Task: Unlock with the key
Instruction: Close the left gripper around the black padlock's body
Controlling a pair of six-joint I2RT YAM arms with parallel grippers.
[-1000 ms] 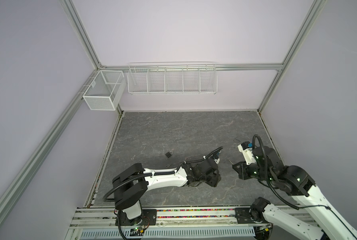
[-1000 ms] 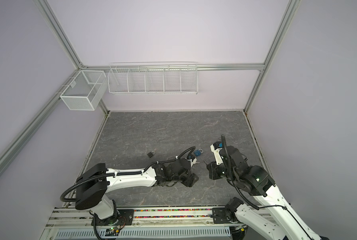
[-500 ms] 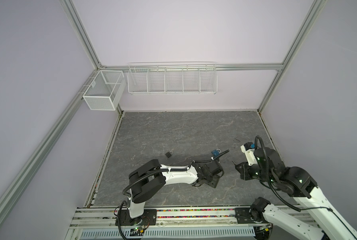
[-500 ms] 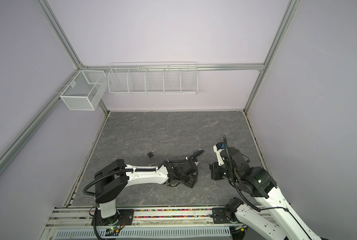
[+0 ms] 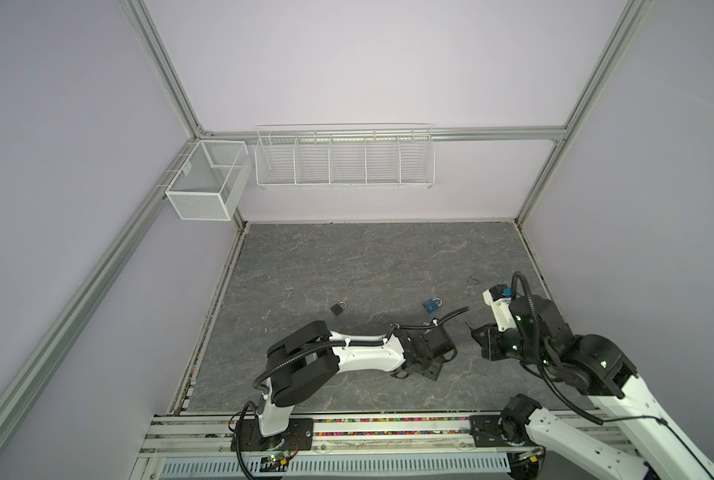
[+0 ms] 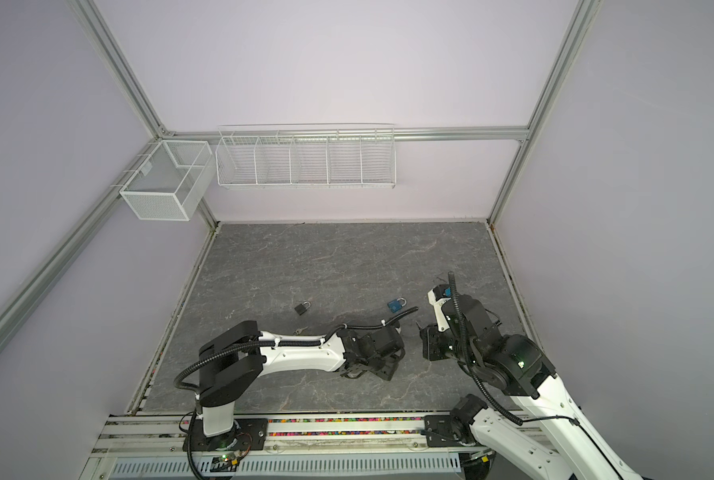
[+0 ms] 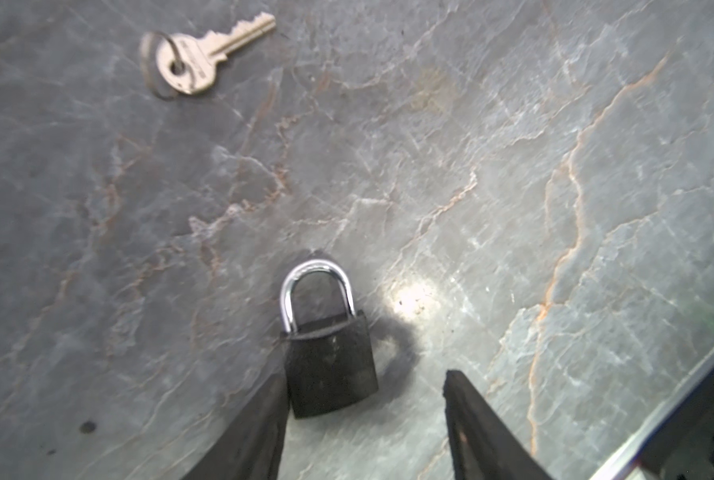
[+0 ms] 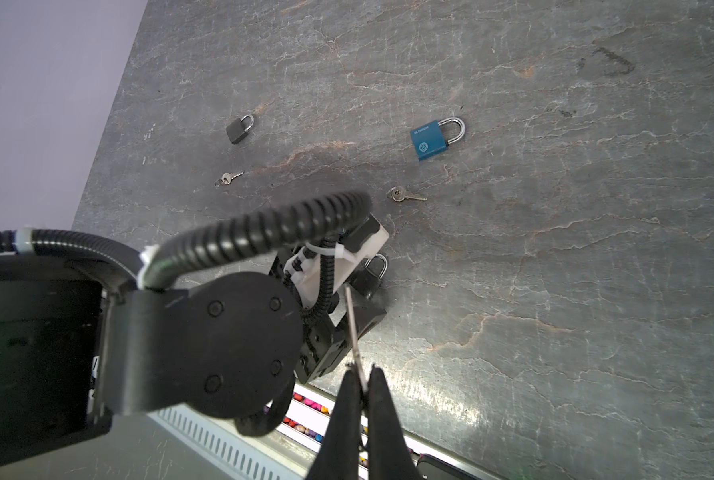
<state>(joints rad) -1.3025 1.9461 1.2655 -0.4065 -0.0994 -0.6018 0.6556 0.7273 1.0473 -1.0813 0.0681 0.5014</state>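
1. Grey veined tabletop [image 5: 368,266] carries everything.
2. Left jaws stand apart, low over it. A black padlock [image 7: 330,365] lies between them, its body touching one jaw and its shackle pointing away.
3. A loose key [image 7: 206,54] lies beyond that padlock.
4. Right jaws are clamped on a key [image 8: 353,328], seen edge-on.
5. A blue padlock [image 8: 430,141] lies farther off.

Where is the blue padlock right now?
In both top views the blue padlock lies flat on the grey table, right of the middle, just beyond the left arm's black cable; a small black padlock lies to its left.
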